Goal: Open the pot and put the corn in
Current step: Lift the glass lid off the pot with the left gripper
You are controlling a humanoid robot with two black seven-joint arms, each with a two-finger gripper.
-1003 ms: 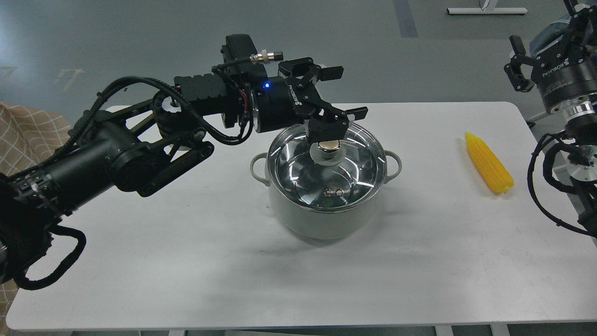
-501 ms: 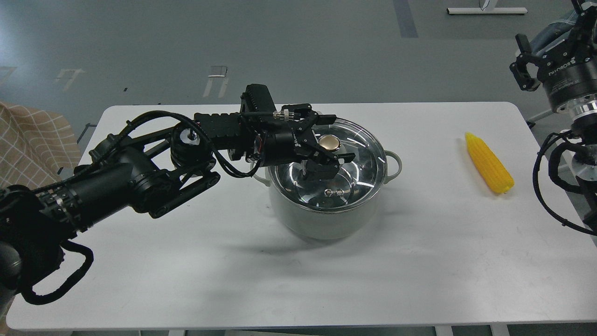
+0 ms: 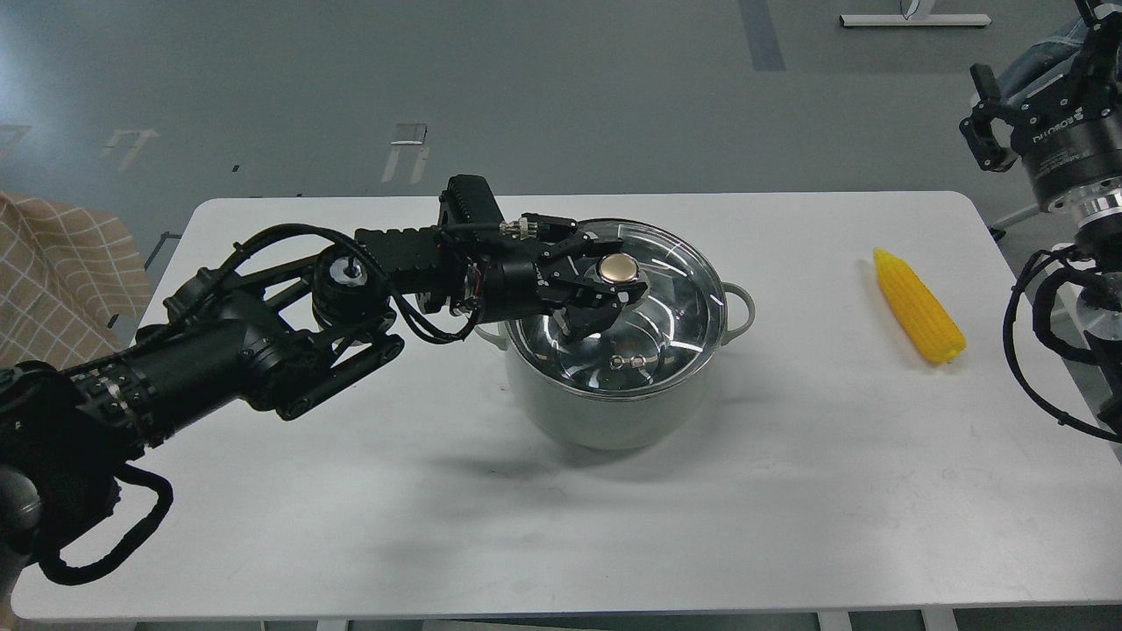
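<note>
Lid [image 3: 653,272] removal is the step in hand: the glass cover sits on the pot [image 3: 614,407] flat, not yet raised, and its metallic knob [image 3: 617,269] lies between the fingers of the left end effector [image 3: 611,282]. The fingers appear closed around the knob's stem, one above and one below it, though the dark parts overlap enough that a firm clamp cannot be confirmed. The pot stands near the middle of the white counter [image 3: 789,491], with a loop handle showing on its right side.

The corn [image 3: 919,305] lies on the counter well apart from the pot, toward the robot's right. Its long axis runs from far-left to near-right, the pointed tip at the far end and the blunt end nearer the robot. The right end effector [image 3: 986,127] hangs above the counter's far right corner, its fingers apparently apart, and it is plainly the nearer one to the cob, which lies below it and a little to its left. A grasp across the cob's middle would likely suit, since a rounded, tapered body could roll or slip from a pinch near the tip.
</note>
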